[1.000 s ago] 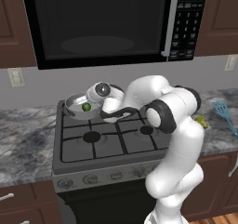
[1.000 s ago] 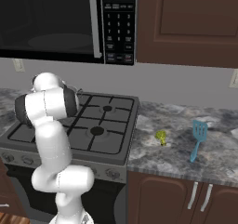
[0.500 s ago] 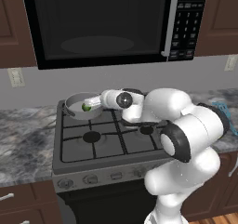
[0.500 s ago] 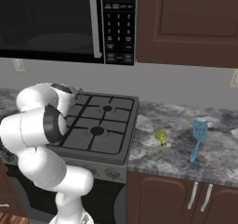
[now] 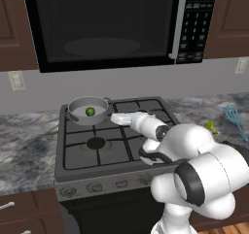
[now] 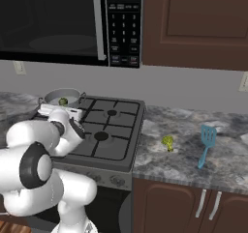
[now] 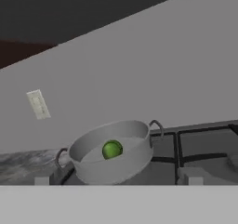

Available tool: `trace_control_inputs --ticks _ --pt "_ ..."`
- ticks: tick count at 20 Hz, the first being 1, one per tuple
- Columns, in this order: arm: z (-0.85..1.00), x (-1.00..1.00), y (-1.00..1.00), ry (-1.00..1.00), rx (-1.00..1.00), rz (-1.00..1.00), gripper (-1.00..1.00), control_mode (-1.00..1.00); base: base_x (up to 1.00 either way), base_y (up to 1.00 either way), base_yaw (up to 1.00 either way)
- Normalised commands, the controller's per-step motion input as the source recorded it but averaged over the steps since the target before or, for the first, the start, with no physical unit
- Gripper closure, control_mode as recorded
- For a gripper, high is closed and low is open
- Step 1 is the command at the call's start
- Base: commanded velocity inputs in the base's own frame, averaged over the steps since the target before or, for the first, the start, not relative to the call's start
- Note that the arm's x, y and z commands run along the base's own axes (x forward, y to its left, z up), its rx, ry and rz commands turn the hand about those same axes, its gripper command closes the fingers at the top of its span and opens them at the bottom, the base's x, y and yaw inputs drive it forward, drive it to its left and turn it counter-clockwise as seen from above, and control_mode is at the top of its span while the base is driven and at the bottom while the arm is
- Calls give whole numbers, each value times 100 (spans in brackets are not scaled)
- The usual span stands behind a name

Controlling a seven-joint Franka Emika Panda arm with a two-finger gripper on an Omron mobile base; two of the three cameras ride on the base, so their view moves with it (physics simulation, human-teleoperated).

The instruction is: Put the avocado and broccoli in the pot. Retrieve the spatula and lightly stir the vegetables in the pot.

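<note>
- Grey granite counter (image 6: 227,169) flanks a black gas stove (image 5: 97,145).
- Pot (image 5: 88,110) sits on the rear-left burner with the avocado (image 5: 90,111) inside.
- Broccoli (image 6: 167,141) and spatula (image 6: 206,144) lie on the counter.
- Gripper (image 5: 115,117), just beside the pot, is fully spread and holds nothing.

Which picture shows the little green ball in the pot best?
The hand view: the avocado sits big and clear inside the pot. In the left base view it is a small dot, and in the right base view one about as small.
</note>
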Motion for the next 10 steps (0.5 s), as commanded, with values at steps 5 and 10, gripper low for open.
trace_control_inputs --ticks 5,10 --pt "70 -35 -70 21 20 0 -100 -100 0 0 0" --pt "37 -41 -30 4 13 0 -100 -100 0 0 0"
